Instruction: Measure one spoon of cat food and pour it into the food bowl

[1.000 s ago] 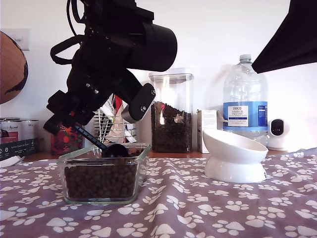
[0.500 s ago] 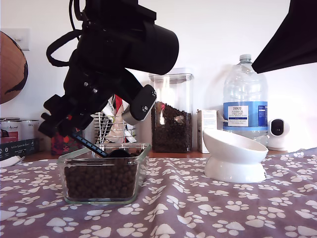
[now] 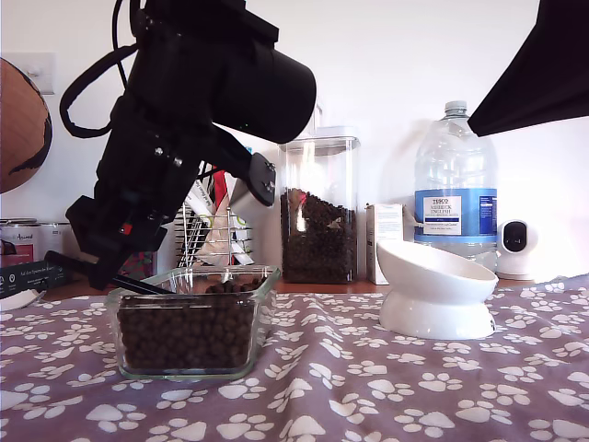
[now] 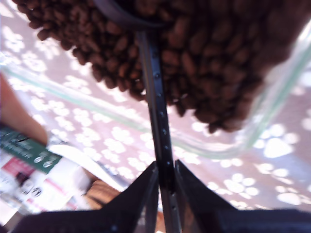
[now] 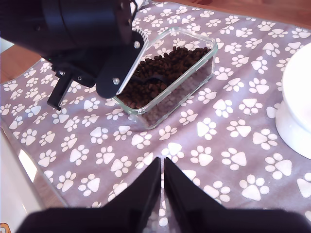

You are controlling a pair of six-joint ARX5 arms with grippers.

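My first gripper (image 4: 165, 177) is shut on the thin handle of the black spoon (image 4: 158, 97). The spoon's cup is sunk in the cat food (image 4: 204, 58), brown kibble that fills a clear glass dish (image 3: 262, 285). In the exterior view that arm hangs over the dish at the left, with the spoon (image 3: 138, 284) lying low and nearly flat and my first gripper (image 3: 106, 267) at the handle. The white food bowl (image 3: 433, 285) stands on the right, and I cannot see inside it. High above the cloth, my second gripper (image 5: 162, 170) is shut on nothing and looks down on the dish and the food bowl (image 5: 299, 107).
Behind the dish stand a tall clear canister of kibble (image 3: 318, 207), a water bottle (image 3: 456, 180), a small white device (image 3: 515, 244), a wire rack with sachets (image 3: 212, 235) and tins (image 3: 37, 244). A paw-print cloth (image 3: 368, 387) covers the table. A black shape (image 3: 543, 64) fills the exterior view's upper right.
The first arm has swung toward the exterior view's left and tipped the handle down. The spoon's cup, which was above the kibble, has sunk into it.
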